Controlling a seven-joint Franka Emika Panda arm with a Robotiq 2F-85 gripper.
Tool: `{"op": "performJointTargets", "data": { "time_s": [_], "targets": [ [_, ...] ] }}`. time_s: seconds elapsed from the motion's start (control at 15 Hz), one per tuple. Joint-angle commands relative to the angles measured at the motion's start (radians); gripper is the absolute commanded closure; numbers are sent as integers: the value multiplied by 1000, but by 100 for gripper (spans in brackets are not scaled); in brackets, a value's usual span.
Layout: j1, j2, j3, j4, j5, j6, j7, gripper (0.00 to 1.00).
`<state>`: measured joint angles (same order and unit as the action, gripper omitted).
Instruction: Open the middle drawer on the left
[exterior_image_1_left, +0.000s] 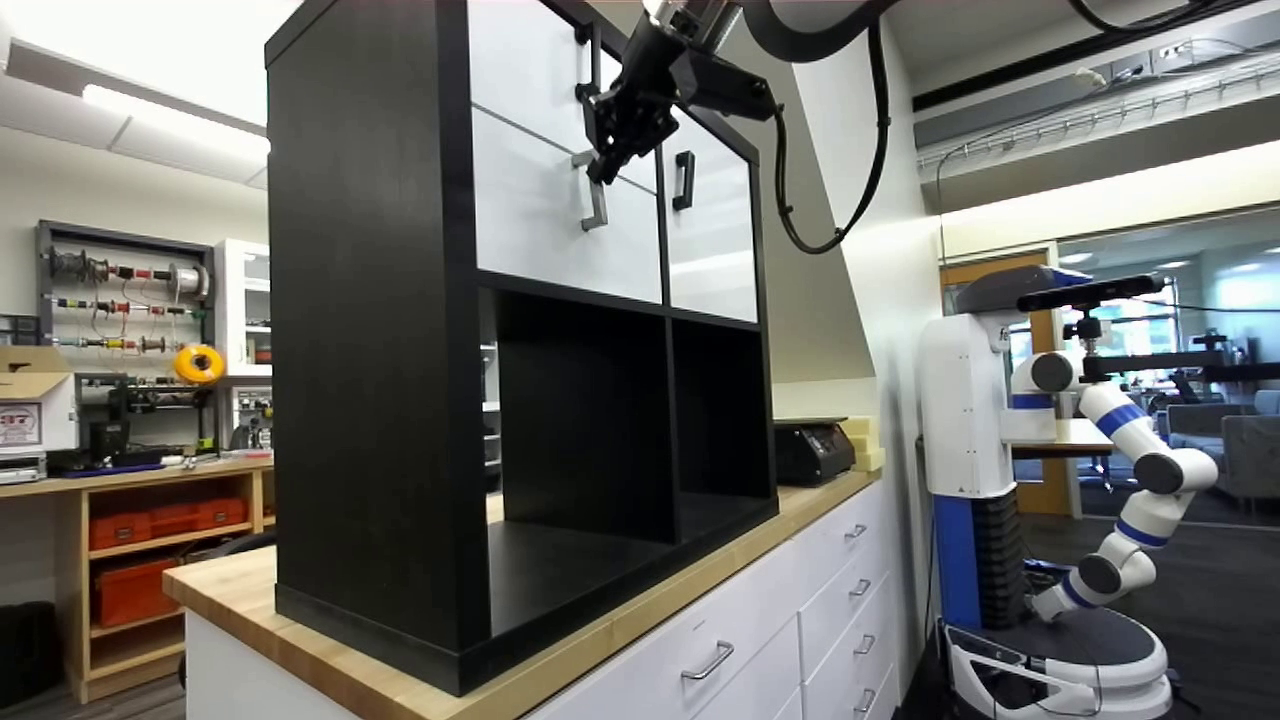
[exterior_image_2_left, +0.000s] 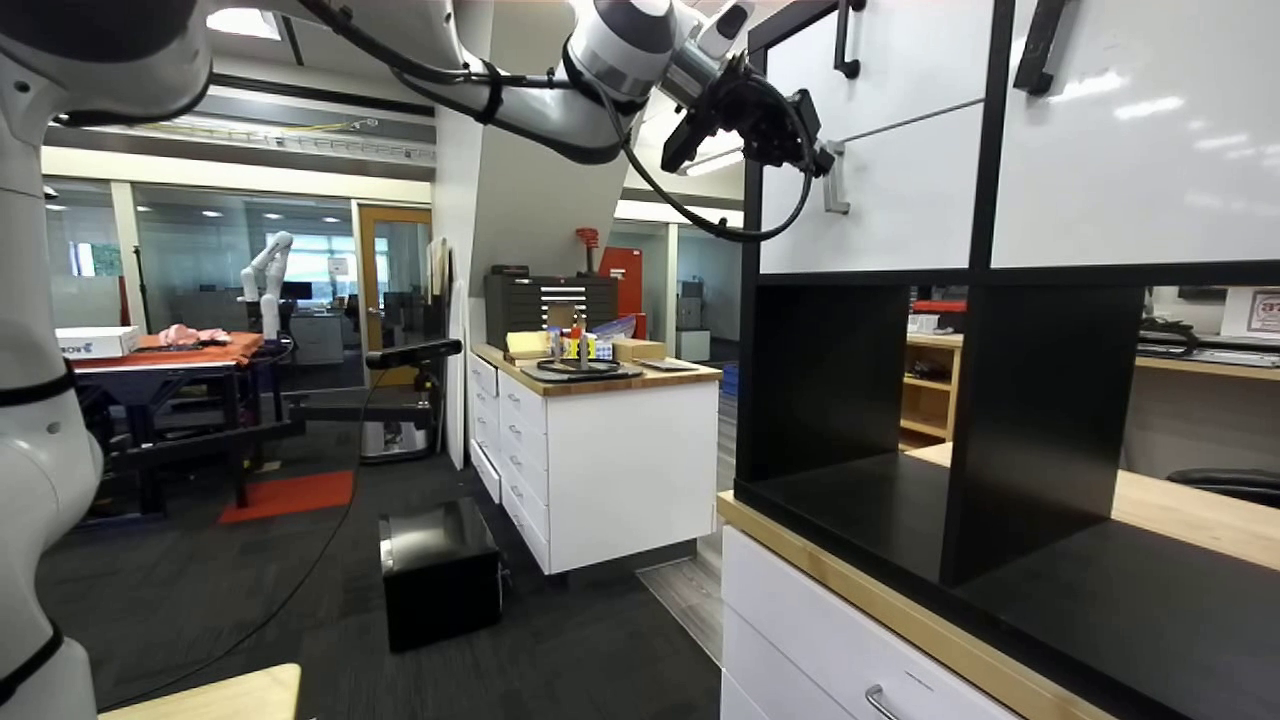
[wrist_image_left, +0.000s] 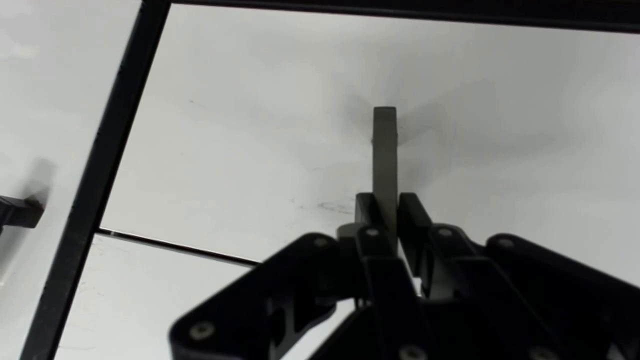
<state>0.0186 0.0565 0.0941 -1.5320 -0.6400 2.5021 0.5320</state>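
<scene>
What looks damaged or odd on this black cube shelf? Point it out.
In the wrist view, faint dark marks, perhaps scuffs, blemish the flat white lower drawer front near its grey bar handle. That grey looks mismatched: neighbouring fronts carry black bar handles.

Jaws at grey handle of white drawer in black shelf.

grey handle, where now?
In the wrist view, the grey handle is just right of centre, partly inside the gripper; in an exterior view, on the lower left white drawer front of the black shelf, below the upper black handle.
</scene>
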Motion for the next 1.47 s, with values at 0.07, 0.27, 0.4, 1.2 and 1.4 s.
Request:
{"op": "performJointTargets", "data": {
  "time_s": [0.07, 0.27, 0.4, 1.2, 1.4],
  "targets": [
    [5, -7, -1, -15, -67, -7, 58, 94],
    [9, -31, 3, -35, -79, -8, 71, 94],
    [9, -44, 4, -48, -82, -6, 76, 94],
    [12, -171, 14, -177, -46, -10, 100, 94],
    [13, -223, 11, -221, -34, -14, 103, 94]
  ]
}}
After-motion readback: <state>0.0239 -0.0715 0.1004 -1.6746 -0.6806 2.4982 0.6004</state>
